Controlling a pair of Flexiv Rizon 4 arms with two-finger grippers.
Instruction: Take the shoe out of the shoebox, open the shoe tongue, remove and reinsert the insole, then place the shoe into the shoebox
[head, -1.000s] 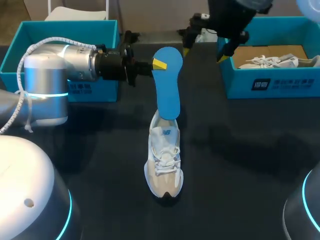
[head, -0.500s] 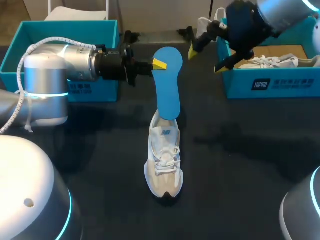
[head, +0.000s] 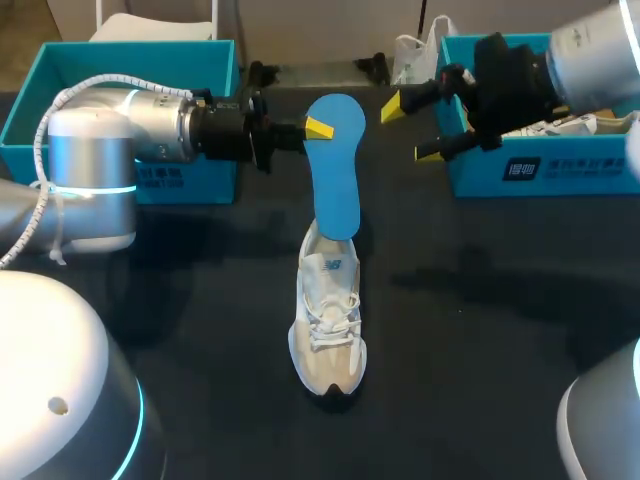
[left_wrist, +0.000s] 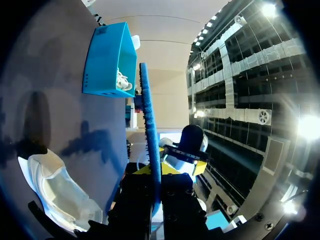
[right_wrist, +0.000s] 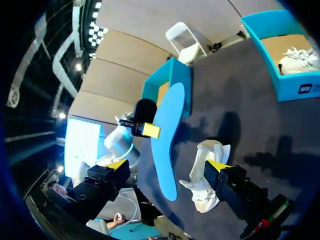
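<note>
The left end effector (head: 314, 128) clamps the insole (head: 336, 180) at its top, holding it roughly flat in the air, clear of the shoe (head: 328, 320) on the table (head: 480, 310), likely for reinsertion. The right end effector (head: 410, 130), fingers wide, hovers near the shoebox (head: 560, 170), free to assist.

1. The left arm (head: 100, 150) is held level from the left side, with its wrist turned toward the table's middle.
2. The left gripper (head: 318, 128) is clamped on the upper end of the blue insole (head: 335, 180).
3. The right arm (head: 590, 60) is seen entering from the right side.
4. The right gripper (head: 410, 131) is pointed toward the left one, and its fingers are spread wide.
</note>
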